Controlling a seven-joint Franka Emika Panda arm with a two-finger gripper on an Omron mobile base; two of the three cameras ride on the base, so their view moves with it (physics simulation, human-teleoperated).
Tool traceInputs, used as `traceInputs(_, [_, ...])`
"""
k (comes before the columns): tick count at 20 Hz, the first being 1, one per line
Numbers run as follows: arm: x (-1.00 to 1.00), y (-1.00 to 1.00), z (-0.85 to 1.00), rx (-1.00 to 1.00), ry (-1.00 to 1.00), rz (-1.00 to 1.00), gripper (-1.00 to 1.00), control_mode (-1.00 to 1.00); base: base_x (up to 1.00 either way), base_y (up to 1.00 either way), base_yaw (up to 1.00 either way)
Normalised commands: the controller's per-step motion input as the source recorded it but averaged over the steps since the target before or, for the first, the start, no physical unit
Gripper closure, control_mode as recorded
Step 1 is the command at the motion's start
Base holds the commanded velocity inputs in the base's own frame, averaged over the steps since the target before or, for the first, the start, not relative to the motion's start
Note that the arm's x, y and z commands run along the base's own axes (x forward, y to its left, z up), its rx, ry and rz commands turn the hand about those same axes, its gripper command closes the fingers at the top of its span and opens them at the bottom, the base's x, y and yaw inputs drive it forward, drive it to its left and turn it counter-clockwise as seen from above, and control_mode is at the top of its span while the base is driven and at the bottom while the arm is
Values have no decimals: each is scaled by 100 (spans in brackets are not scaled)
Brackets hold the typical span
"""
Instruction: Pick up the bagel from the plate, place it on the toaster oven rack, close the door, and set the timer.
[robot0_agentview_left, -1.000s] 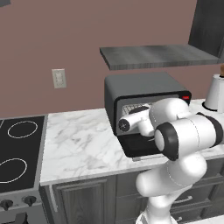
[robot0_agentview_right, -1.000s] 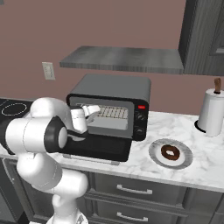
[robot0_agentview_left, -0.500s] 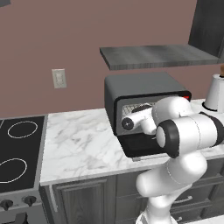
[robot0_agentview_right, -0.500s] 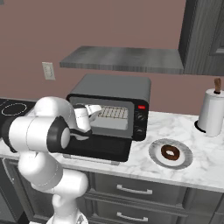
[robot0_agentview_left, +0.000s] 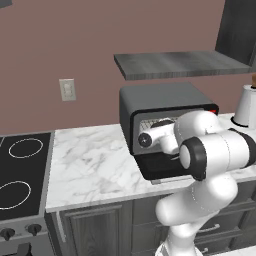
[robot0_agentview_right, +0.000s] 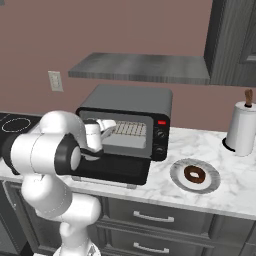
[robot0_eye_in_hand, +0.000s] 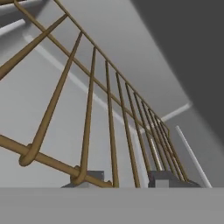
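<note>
Bagel (robot0_agentview_right: 194, 174) sits on the plate (robot0_agentview_right: 213, 182) — nothing placed; door (robot0_agentview_right: 112, 169) hangs open; pincer (robot0_eye_in_hand: 127, 178) is open at the rack (robot0_eye_in_hand: 105, 118) front bar; closing and timer remain.

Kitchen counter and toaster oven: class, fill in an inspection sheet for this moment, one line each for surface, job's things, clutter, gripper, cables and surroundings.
Surface: white marble counter, bare to the right of the stove.
Job's things: toaster oven with its door dropped open; rack inside, nothing on it; bagel, dark brown, lying on the plate right of the oven.
Clutter: paper towel roll on its stand at the far right.
Gripper: gripper inside the oven cavity, open at a front bar of the rack.
Cables: nothing seen.
Surroundings: black stove top left of the counter; wall outlet; grey shelf above the oven; dark drawers below.
</note>
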Motion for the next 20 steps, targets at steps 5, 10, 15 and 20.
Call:
traceInputs(5, [-26,0,-9,0,19,0,100,-100,0,0,0])
traceInputs(10, [-66,0,-19,0,14,0,100,-100,0,0,0])
traceInputs(15, [-98,0,-26,0,7,0,100,-100,0,0,0])
traceInputs(20, [-55,0,-7,0,19,0,100,-100,0,0,0])
